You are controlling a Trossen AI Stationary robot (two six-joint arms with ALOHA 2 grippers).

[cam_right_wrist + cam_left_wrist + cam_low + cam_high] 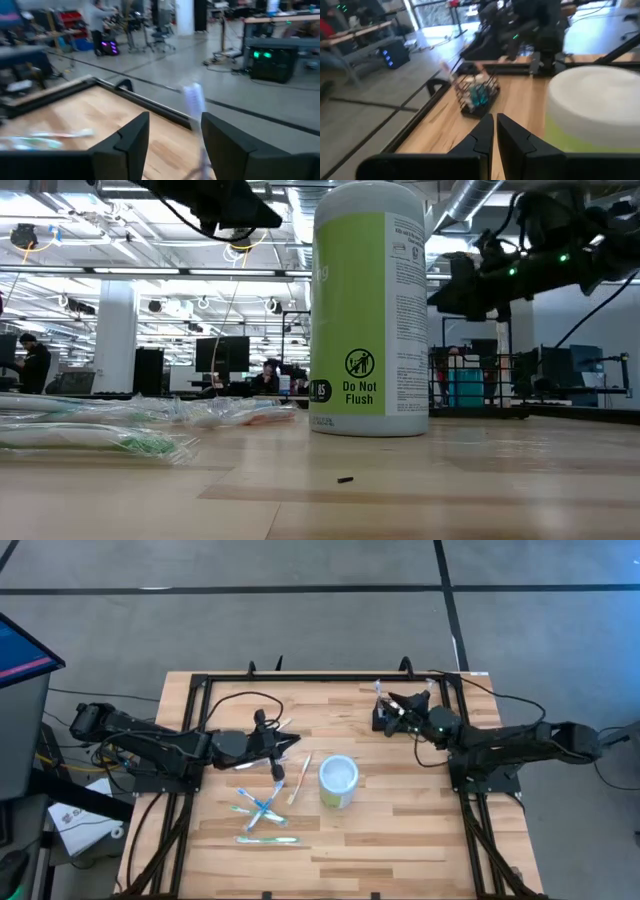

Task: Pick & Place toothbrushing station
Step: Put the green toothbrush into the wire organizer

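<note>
Basket sits upper right of the high view under your right gripper, fingers apart; left gripper is pinched together mid-table: descend square, straddle one wall, avoid the brushes.

In the high view the right gripper covers part of the toothbrushing station, so whether its fingers touch the wire cannot be told; the basket's contents are blurred in the left wrist view; the white-and-green cup is cut off by that picture's edge; in the right wrist view a pale toothbrush head is smeared; the left gripper is cropped at the low view's top edge
</note>
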